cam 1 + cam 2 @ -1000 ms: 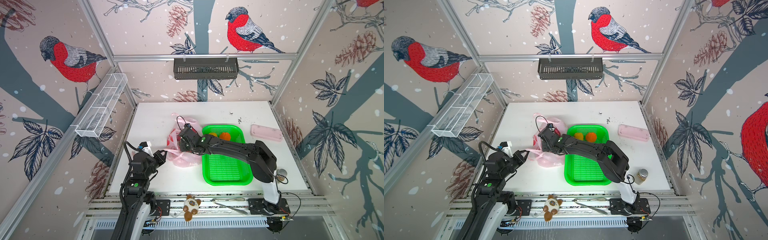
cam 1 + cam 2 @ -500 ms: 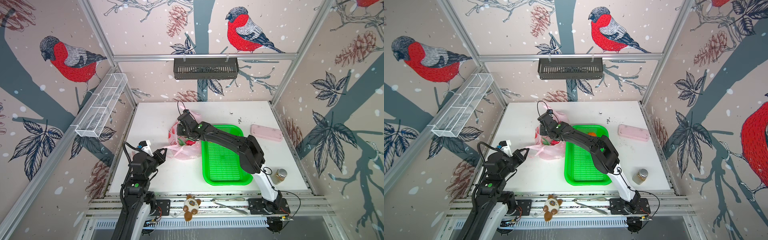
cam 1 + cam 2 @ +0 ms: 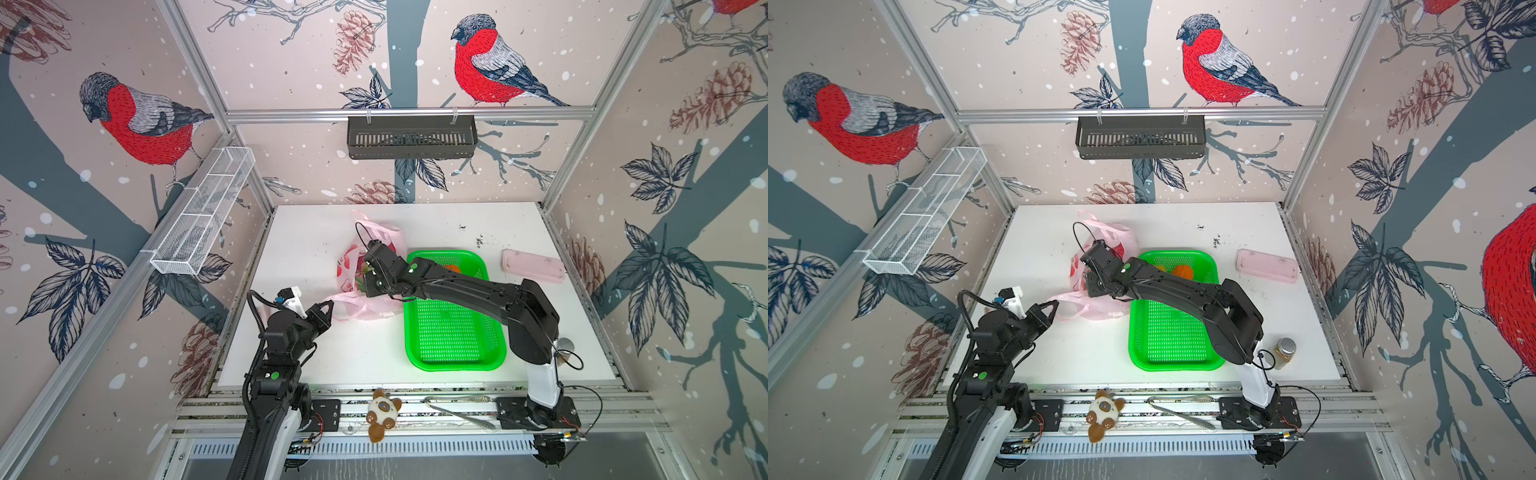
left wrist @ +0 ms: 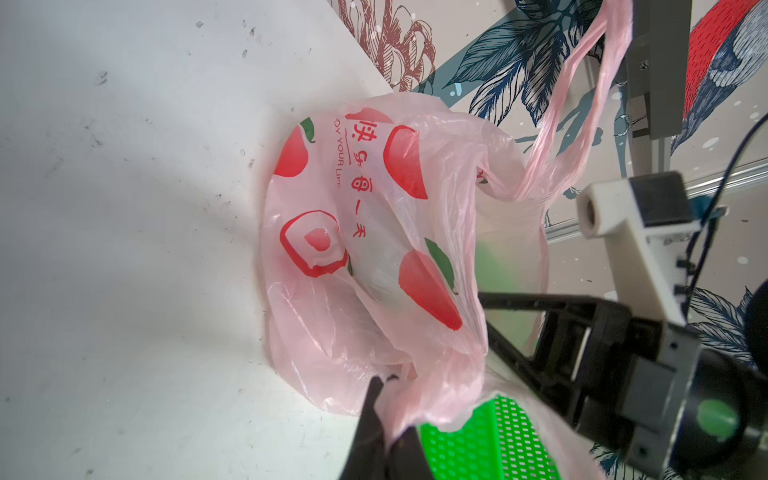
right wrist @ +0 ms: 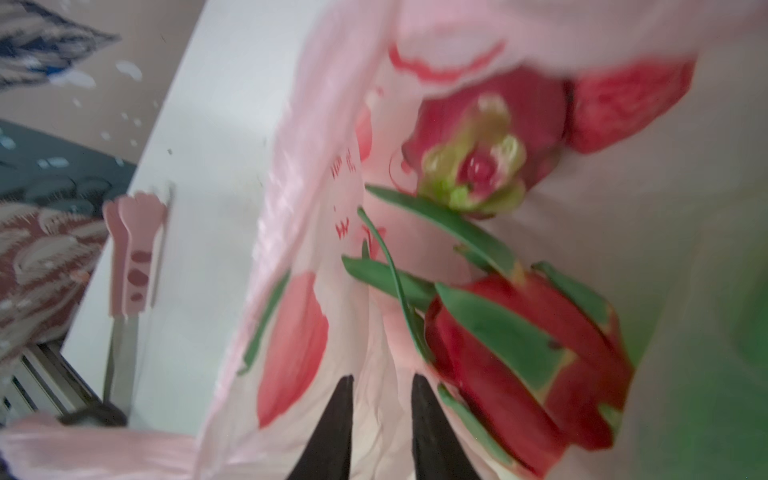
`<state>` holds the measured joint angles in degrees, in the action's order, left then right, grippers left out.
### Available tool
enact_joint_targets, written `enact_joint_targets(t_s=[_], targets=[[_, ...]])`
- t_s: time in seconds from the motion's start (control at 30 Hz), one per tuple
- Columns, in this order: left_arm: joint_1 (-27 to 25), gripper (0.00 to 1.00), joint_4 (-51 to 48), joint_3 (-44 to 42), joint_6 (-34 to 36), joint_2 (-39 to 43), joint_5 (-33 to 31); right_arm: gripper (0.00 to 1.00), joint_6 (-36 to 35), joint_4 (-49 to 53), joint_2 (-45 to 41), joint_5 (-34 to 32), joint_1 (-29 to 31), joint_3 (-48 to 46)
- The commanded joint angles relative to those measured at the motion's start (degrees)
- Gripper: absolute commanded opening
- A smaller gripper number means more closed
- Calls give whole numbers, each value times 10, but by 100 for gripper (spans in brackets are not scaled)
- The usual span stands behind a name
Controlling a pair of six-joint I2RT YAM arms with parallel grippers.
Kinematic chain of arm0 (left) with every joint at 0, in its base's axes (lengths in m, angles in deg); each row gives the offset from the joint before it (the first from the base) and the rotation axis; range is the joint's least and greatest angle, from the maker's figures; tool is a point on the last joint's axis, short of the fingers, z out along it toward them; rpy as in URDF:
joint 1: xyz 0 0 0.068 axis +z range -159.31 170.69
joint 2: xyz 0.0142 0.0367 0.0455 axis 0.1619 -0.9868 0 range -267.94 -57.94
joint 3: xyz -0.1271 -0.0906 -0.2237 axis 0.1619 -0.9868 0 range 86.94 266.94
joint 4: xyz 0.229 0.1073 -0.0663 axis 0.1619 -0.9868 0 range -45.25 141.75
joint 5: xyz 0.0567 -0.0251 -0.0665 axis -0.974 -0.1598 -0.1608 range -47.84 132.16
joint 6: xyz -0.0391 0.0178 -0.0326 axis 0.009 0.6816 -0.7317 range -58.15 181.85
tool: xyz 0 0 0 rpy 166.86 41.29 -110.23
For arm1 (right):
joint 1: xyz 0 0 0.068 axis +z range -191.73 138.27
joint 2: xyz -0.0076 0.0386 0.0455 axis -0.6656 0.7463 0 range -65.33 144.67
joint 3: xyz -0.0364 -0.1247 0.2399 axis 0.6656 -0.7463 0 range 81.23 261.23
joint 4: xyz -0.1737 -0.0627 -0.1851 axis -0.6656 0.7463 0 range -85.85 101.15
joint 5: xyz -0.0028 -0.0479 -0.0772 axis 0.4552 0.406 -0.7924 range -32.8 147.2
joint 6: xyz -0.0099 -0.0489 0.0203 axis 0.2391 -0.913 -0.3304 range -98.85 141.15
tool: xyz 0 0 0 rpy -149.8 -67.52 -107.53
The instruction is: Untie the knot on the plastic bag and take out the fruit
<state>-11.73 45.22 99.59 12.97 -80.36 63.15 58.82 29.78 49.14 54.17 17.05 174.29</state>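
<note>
The pale pink plastic bag [image 3: 353, 266] lies on the white table, left of the green basket [image 3: 453, 332]. My left gripper [image 3: 330, 306] is shut on its near edge, and the film bunches between the black fingers [image 4: 374, 411]. My right gripper [image 3: 368, 286] reaches into the bag mouth, its jaws narrowly open with only film [image 5: 382, 365] behind them. Inside lie two magenta dragon fruits [image 5: 478, 158] [image 5: 536, 332] and a red bumpy piece [image 5: 623, 104]. An orange ball [image 3: 1182, 272] sits in the basket. A handle loop [image 4: 582, 104] hangs loose. The knot is out of view.
A flat pink case [image 3: 533, 266] lies at the right back of the table. A small jar [image 3: 1283, 352] stands behind the right arm's base. A plush toy [image 3: 384, 413] and a metal utensil [image 3: 457, 409] rest on the front rail. A pink paw-shaped clip [image 5: 133, 257] lies left of the bag.
My right gripper pushed toward the back of the bag, then drew back a little toward the front, and its jaws narrowed. The left gripper has kept its hold on the bag edge.
</note>
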Motion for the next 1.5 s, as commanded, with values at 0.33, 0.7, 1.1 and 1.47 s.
enact_joint_targets(t_s=[0.33,0.7,1.1,1.47], targets=[[0,0,40,-27,-3,7,-2,24,20,5,6,-3,24,-72],[0,0,50,-77,-4,24,-23,40,-125,153,23,-84,33,111],[0,0,52,-73,2,26,-10,55,-237,229,140,-128,24,285],[0,0,38,-65,13,25,8,81,-299,269,130,-151,16,265]])
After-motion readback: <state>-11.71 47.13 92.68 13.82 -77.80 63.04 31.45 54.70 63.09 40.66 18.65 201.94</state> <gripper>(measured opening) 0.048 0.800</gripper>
